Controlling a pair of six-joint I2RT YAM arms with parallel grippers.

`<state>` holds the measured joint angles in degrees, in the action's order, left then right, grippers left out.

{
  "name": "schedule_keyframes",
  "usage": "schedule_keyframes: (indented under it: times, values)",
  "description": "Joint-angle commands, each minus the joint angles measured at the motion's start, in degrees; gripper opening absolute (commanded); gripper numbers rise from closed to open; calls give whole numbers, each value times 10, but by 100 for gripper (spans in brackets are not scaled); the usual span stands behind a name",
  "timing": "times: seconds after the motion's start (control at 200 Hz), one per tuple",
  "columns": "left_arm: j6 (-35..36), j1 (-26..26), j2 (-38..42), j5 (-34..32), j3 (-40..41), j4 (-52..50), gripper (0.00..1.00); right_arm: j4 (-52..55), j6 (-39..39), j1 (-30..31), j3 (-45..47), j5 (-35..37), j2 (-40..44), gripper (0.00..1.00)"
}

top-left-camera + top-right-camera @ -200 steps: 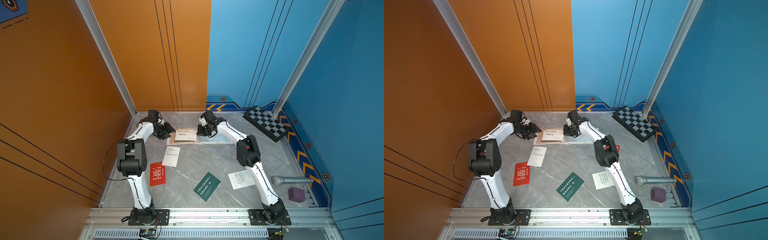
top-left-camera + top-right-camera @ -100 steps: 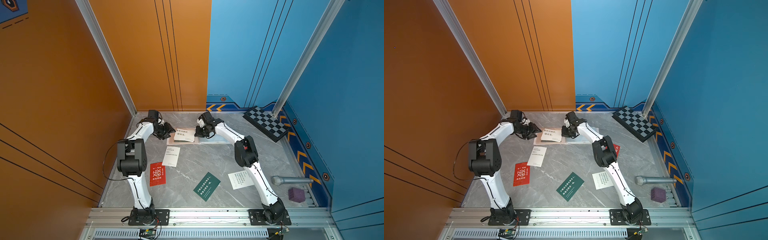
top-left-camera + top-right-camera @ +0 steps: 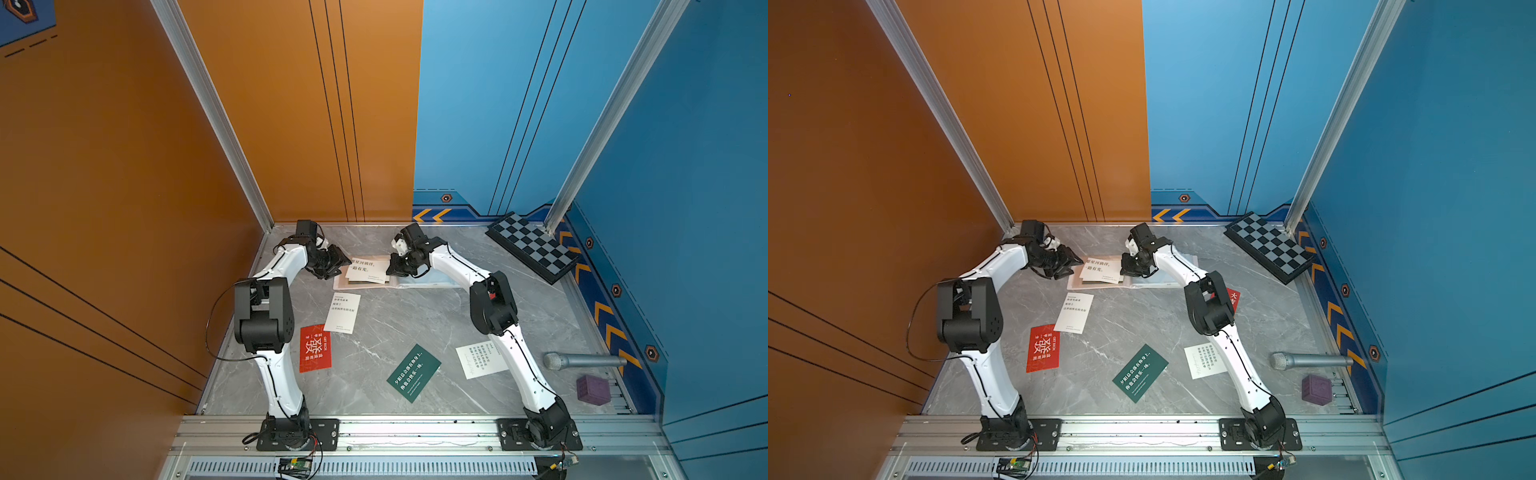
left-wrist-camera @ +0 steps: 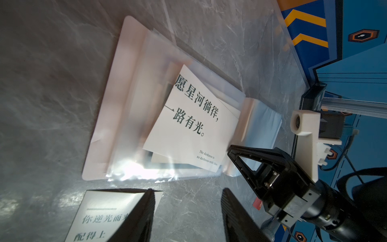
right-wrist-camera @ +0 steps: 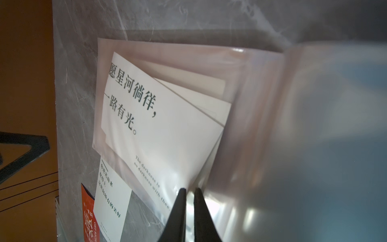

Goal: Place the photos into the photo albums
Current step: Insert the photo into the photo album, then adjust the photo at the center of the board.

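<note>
Top views, front to back: green photo [image 3: 413, 372] and red photo [image 3: 316, 348] loose on the table [image 3: 415, 316], white photo [image 3: 368, 270] lying on the open photo album [image 3: 340, 284]. Left gripper [image 4: 187, 189] gapes empty beside it; right gripper [image 5: 190, 189] nearly closed at the photo's corner.

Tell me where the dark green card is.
In both top views the dark green card lies on the table, front centre, between a red card and a white card.
</note>
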<state>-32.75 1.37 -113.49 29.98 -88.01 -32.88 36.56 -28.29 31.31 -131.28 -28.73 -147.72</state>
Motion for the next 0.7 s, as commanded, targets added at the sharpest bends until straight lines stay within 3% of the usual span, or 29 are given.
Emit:
schedule_keyframes:
  times: [0.0, 0.691]
  values:
    - [11, -4, 3, -12, -16, -16, 54, 13, 19, 5, 25, -7, 69, 13]
    - [19, 0, 20, -30, -12, -16, 54, -19, 35, 51, 181, -37, 170, 16]
